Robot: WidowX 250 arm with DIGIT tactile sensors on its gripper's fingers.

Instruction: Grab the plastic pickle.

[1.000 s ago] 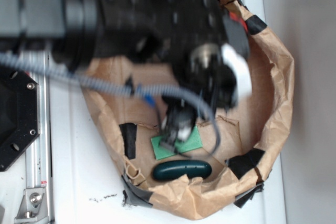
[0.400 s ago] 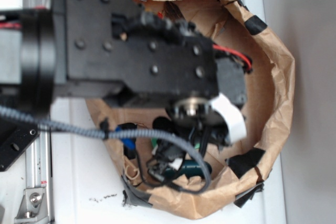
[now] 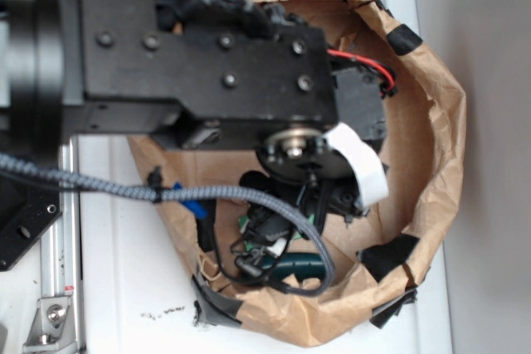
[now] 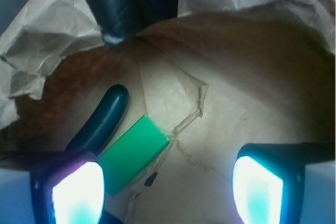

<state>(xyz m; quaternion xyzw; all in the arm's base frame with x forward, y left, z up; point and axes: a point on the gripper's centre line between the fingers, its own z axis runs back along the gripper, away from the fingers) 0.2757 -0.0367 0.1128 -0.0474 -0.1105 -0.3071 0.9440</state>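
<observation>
Hovering low inside bag (image 4: 47, 40), gripper (image 4: 168, 187) spread wide, holding nothing. Pickle (image 4: 102, 119) ungrasped, lying just beside block (image 4: 134, 153), near one fingertip. Still left: centring, closing.

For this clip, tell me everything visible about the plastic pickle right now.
The plastic pickle is dark green, glossy and smooth, a slim elongated shape with a rounded end. It lies flat on the brown paper floor of the paper bag, side by side with the light green block; whether they touch is unclear. In the wrist view its near end runs under the lit finger on the left. The claw is open and above it. In the exterior view the arm hides part of it.
</observation>
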